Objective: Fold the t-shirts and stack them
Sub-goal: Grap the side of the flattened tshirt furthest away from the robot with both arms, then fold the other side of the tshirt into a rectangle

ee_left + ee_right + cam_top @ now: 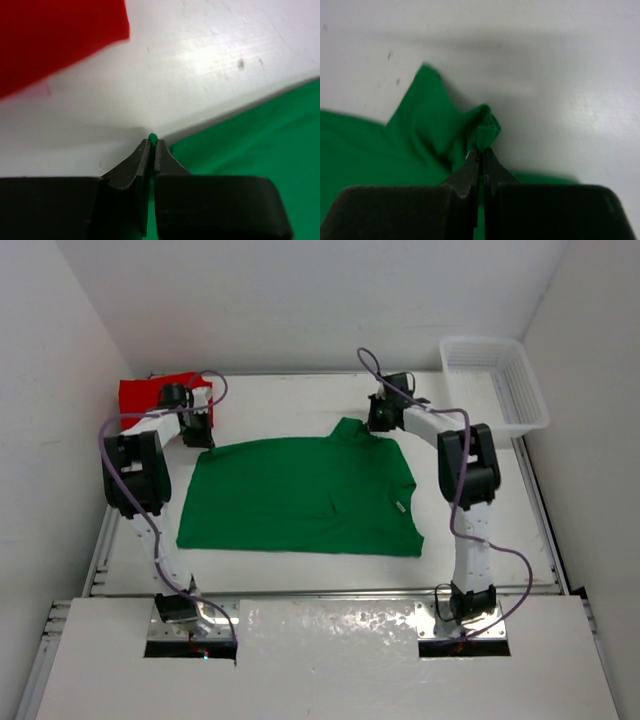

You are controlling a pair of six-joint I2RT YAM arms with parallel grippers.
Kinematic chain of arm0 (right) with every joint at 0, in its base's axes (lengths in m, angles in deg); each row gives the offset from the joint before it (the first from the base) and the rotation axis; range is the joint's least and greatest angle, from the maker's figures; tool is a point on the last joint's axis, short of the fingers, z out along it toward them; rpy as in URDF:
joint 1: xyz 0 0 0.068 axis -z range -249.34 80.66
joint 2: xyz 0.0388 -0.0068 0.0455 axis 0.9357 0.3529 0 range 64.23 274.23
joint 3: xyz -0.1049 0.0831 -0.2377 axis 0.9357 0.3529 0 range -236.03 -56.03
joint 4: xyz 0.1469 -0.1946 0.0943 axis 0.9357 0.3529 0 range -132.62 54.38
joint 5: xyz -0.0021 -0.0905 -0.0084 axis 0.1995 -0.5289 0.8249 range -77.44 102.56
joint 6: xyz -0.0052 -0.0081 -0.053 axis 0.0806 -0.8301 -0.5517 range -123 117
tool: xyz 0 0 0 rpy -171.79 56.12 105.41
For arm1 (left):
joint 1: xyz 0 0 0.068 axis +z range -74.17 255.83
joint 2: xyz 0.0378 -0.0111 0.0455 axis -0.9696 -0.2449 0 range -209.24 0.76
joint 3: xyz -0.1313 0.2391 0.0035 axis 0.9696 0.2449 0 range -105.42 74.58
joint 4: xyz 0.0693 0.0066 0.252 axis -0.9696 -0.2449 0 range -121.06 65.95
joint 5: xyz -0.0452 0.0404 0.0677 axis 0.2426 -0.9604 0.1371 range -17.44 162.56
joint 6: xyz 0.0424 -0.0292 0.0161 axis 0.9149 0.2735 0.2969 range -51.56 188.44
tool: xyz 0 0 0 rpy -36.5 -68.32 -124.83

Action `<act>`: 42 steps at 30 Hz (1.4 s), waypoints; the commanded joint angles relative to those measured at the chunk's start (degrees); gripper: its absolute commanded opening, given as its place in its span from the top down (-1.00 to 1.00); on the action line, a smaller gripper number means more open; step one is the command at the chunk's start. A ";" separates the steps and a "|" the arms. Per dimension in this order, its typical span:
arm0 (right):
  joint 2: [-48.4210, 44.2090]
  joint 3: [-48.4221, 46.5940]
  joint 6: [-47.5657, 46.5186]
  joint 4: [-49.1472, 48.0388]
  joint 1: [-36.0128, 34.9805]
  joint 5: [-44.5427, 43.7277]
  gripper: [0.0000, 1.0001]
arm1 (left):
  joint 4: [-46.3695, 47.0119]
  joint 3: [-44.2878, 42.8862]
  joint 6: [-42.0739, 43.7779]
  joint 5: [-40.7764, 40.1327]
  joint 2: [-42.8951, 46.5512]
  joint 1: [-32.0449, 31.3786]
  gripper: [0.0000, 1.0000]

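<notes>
A green t-shirt (300, 495) lies spread in the middle of the white table. My left gripper (199, 432) is shut on its far left corner; a sliver of green cloth (152, 137) shows between the tips of my left gripper (152, 144). My right gripper (381, 423) is shut on the far right part of the shirt, where a bunched green fold (487, 127) sticks out past the tips of my right gripper (482, 154). A folded red t-shirt (150, 395) lies at the far left corner, also in the left wrist view (55, 35). The pink and orange shirts are out of view.
A white plastic mesh basket (495, 380) stands at the far right corner. White walls close in the table on the left, the far side and the right. The arm bases sit at the near edge.
</notes>
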 commanded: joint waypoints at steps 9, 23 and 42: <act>-46.66 47.52 5.11 -14.98 0.40 0.07 1.00 | 2.93 25.00 22.82 1.12 28.32 1.24 1.00; -63.99 65.83 7.23 -10.14 0.31 0.77 1.00 | -3.04 29.42 33.92 0.42 33.61 3.27 1.00; -64.88 73.12 5.03 -7.07 -4.43 -0.98 1.00 | -20.75 32.42 48.85 2.52 36.59 8.79 0.36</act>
